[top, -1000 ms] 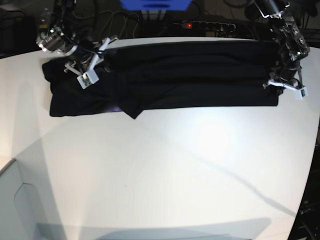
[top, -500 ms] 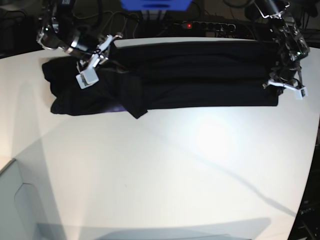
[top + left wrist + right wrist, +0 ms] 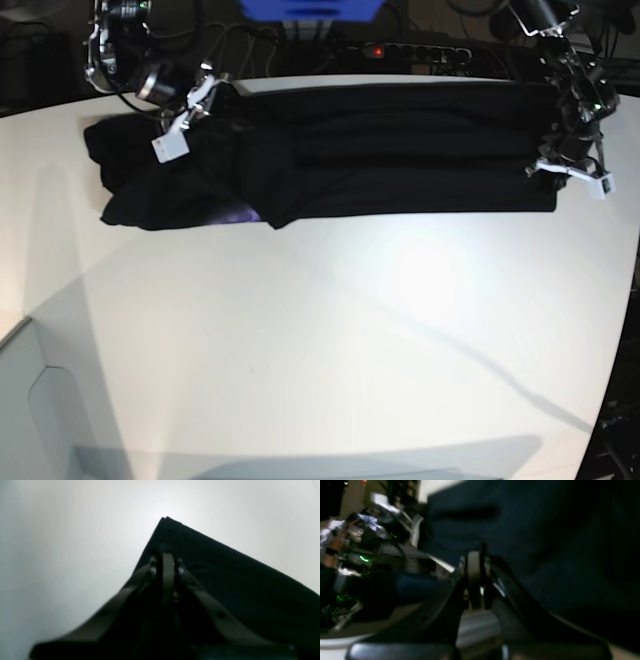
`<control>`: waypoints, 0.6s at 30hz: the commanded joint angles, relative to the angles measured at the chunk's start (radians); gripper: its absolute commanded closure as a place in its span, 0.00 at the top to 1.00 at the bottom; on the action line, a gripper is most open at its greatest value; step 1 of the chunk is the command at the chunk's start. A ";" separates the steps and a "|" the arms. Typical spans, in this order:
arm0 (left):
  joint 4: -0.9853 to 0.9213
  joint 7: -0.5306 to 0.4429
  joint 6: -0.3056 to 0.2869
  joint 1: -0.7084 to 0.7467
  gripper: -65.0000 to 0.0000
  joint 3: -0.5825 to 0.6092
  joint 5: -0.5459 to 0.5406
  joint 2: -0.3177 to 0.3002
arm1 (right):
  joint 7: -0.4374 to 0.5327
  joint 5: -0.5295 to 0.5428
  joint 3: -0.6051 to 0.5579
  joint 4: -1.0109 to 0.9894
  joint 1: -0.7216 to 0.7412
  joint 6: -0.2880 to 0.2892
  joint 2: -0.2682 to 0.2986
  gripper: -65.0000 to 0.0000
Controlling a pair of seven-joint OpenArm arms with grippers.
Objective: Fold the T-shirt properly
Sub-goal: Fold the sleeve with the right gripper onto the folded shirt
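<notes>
Two arms work at the far edge of the white desk [image 3: 320,330], one at each end of the black T-shirt [image 3: 380,150]. The T-shirt lies as a long folded band across the desk's twelve o'clock side, reaching from about ten o'clock to two o'clock in the base view; its ten o'clock end is bunched and rumpled, while the rest lies in flat lengthwise folds.

The left fingers [image 3: 570,170] sit at the two o'clock end of the band, on its corner. In the left wrist view the left fingers [image 3: 166,562] are pressed together over the black cloth, with the T-shirt's corner [image 3: 225,575] pointing toward twelve o'clock against the bare desk [image 3: 62,542]; whether cloth is pinched between them cannot be told.

The right fingers [image 3: 185,125] are at the ten o'clock end, raised above the bunched part. In the blurred right wrist view the right fingers [image 3: 475,562] are closed tight, with dark cloth [image 3: 545,542] filling the picture from twelve to four o'clock; whether they grip it cannot be told.
</notes>
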 commanded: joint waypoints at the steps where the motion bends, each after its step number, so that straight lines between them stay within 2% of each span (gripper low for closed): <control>1: 0.013 -0.012 -0.008 -0.003 0.01 -0.006 -0.008 -0.019 | 0.016 0.032 -0.010 0.002 0.002 0.010 0.006 0.00; 7: 0.005 -0.012 -0.008 -0.008 0.01 -0.006 -0.008 -0.019 | 0.024 0.039 -0.012 -0.012 0.000 0.010 0.038 0.18; 18: 0.000 -0.012 -0.008 -0.006 0.01 -0.006 -0.014 -0.019 | 0.016 0.039 -0.013 0.132 -0.009 0.010 0.038 0.19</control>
